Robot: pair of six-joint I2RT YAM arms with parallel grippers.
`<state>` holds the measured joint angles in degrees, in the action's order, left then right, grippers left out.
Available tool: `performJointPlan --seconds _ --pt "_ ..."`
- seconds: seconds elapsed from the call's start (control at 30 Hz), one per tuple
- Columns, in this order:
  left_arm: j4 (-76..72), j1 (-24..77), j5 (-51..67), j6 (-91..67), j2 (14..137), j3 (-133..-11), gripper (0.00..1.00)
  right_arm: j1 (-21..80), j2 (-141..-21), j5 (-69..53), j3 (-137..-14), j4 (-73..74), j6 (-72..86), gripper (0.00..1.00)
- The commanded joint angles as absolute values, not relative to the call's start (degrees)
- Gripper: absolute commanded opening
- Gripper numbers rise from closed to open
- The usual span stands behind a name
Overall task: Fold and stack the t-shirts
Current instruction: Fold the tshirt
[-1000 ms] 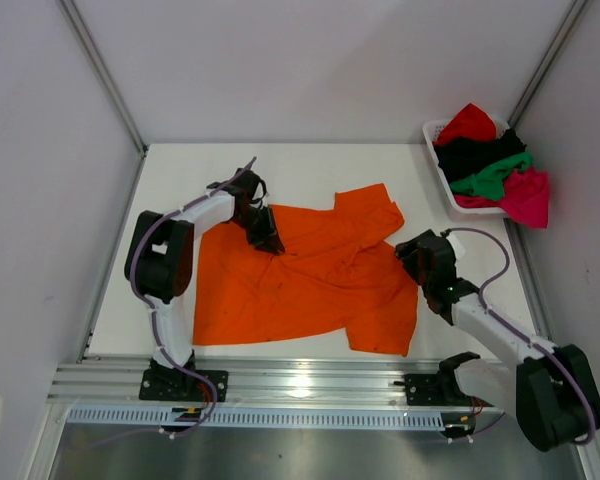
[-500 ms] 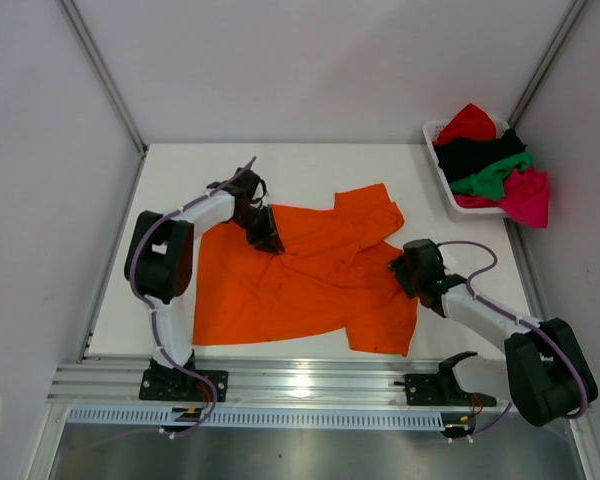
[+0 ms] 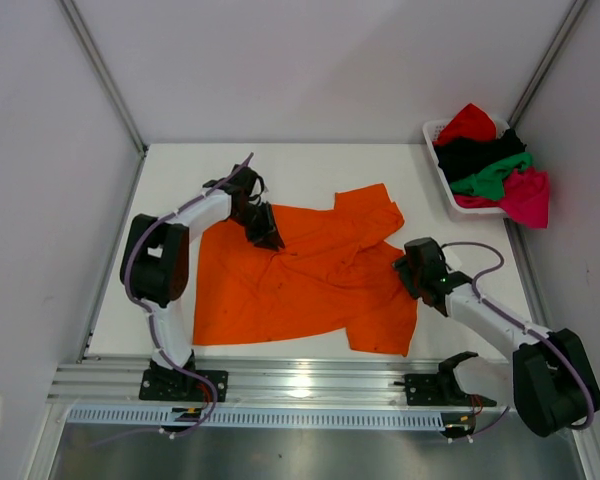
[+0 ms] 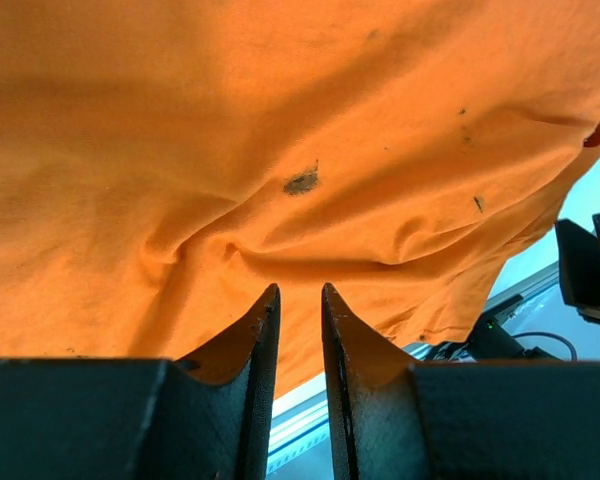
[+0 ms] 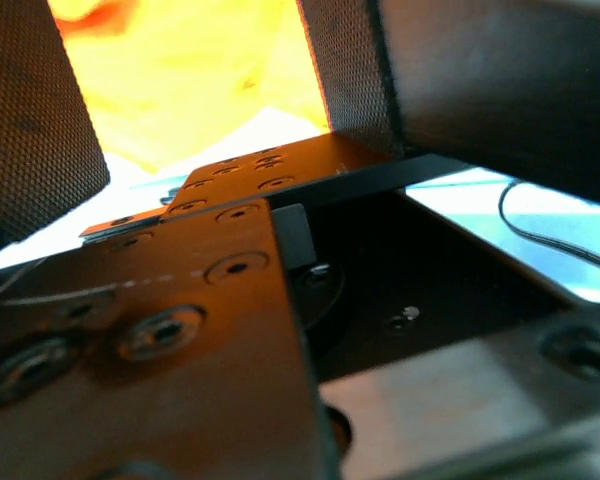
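A bright orange t-shirt [image 3: 310, 285] lies spread and wrinkled on the white table [image 3: 180, 180]. My left gripper [image 3: 265, 232] is at its far left corner, slightly open above the cloth. In the left wrist view the narrow-set fingertips [image 4: 297, 290] hover over the orange t-shirt [image 4: 280, 120], and creases run toward them. My right gripper [image 3: 404, 268] hangs low at the shirt's right edge, open. In the right wrist view its fingers [image 5: 40, 110] stand wide apart with orange cloth [image 5: 190, 70] beyond them. Red [image 3: 468, 122], black [image 3: 468, 155], green [image 3: 492, 180] and magenta t-shirts [image 3: 528, 197] fill the basket.
The white slatted basket [image 3: 448, 192] stands at the table's far right corner. Grey walls close in the table on three sides. A metal rail [image 3: 300, 385] runs along the near edge and carries both arm bases.
My right arm has lowered and its gripper has shifted slightly toward the shirt's right edge. The left gripper has barely moved and holds nothing.
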<state>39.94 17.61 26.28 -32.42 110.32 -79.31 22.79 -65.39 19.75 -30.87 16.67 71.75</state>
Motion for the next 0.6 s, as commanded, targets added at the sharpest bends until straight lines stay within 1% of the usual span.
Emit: performJointPlan --seconds 0.0,0.23,0.43,0.57 --pt "39.29 17.14 28.30 -31.90 106.96 -80.95 0.26 23.99 -67.67 20.30 -32.25 10.72 67.76 0.61" --pt "39.20 17.23 28.39 -31.82 107.32 -80.68 0.26 23.91 -74.17 18.90 -34.45 11.86 68.46 0.62" --pt "39.29 17.14 28.39 -31.73 106.79 -80.68 0.26 23.64 -80.58 17.23 -37.61 20.72 76.10 0.61" --pt "39.37 17.14 28.39 -31.64 106.09 -80.51 0.26 23.64 -82.35 15.65 -38.32 23.46 80.59 0.61"
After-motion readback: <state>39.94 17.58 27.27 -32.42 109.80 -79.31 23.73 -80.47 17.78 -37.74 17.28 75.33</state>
